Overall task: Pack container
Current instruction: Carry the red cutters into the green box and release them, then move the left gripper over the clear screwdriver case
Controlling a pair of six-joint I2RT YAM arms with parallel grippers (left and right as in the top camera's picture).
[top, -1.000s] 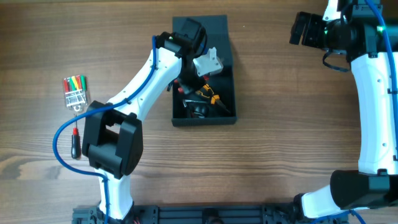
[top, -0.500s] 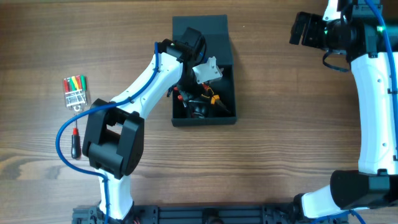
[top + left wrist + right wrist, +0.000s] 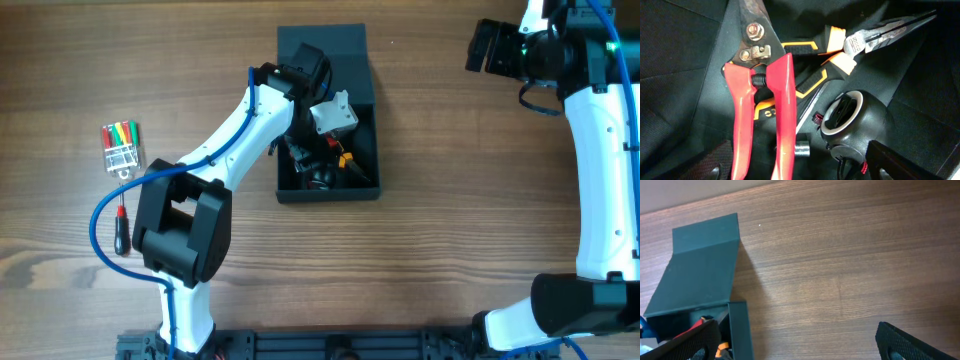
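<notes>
Both my left gripper [image 3: 805, 167] and right gripper [image 3: 797, 342] gape empty. The left hangs over red-handled metal snips [image 3: 760, 115] inside the dark teal-grey matte square container [image 3: 330, 195], flap lid [image 3: 322, 45] folded back.

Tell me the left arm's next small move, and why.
Probably lift the left gripper straight up out of the box: its jaws stand open, the red snips lie free inside, and a screwdriver and small case wait on the table.

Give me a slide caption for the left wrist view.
Open left gripper over red-handled metal snips and orange-and-black long-nose pliers lying in the dark teal-grey container.
</notes>
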